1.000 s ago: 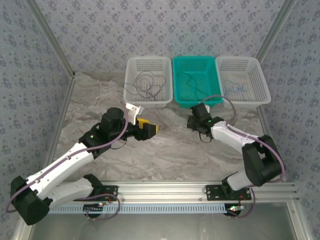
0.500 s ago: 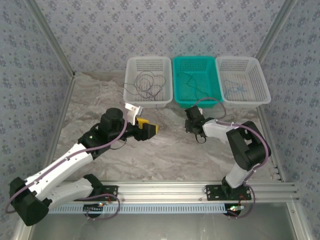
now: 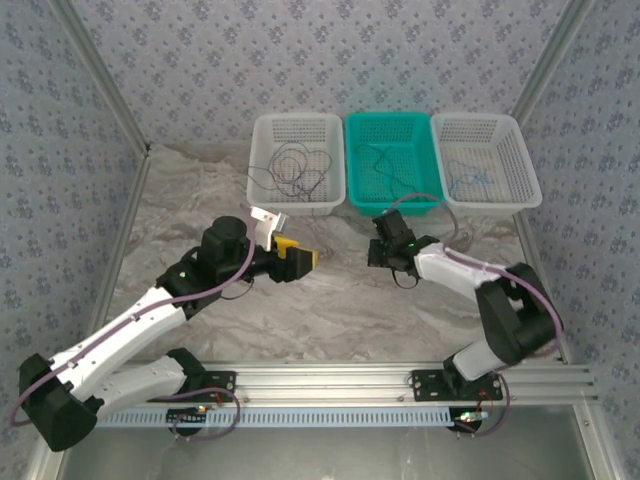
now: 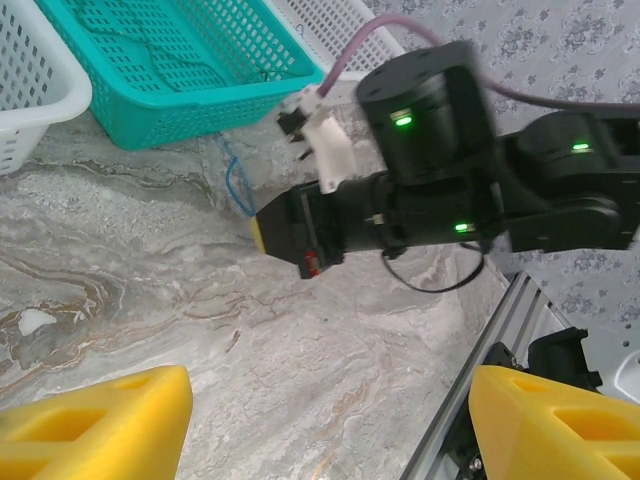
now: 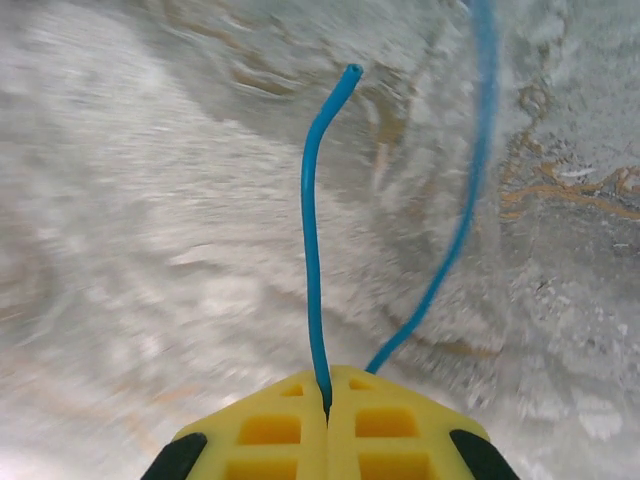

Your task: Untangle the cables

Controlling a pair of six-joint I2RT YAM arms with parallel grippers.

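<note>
While the jaws of the right gripper (image 5: 327,390) stand closed, the blue cable (image 5: 309,230) is pinched between them — its free end and a second strand rising over the table (image 5: 150,250), near the teal basket (image 4: 180,112). Left gripper (image 4: 330,420): jaws wide apart, empty.

Desk (image 3: 330,310): marbled top. Far edge: left white basket (image 3: 295,207), teal basket (image 3: 395,205), right white basket (image 3: 495,203). Before teal basket: blue cable (image 5: 308,250) loop.
</note>
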